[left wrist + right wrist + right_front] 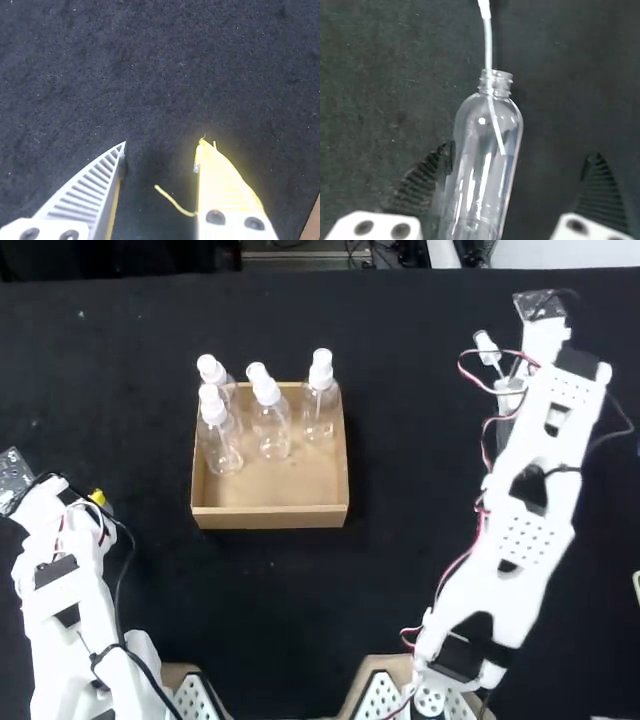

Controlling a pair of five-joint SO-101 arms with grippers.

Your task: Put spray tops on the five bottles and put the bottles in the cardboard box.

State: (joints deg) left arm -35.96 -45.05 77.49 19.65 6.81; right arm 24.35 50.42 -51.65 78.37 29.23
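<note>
4 capped bottles (262, 418) in box (270, 513). Fifth bottle (482, 165) at table (400, 330) far right: tube (487, 45) in neck, top (487, 343) unseated. Right gripper (521, 152) open around it; left gripper (160, 147) open, empty.

The right arm (530, 510) is wearing white perforated shells, red and black cables (484, 435) running alongside. The left gripper (162, 144) is showing one white ribbed finger (95, 192) and one yellow finger (222, 192).
</note>
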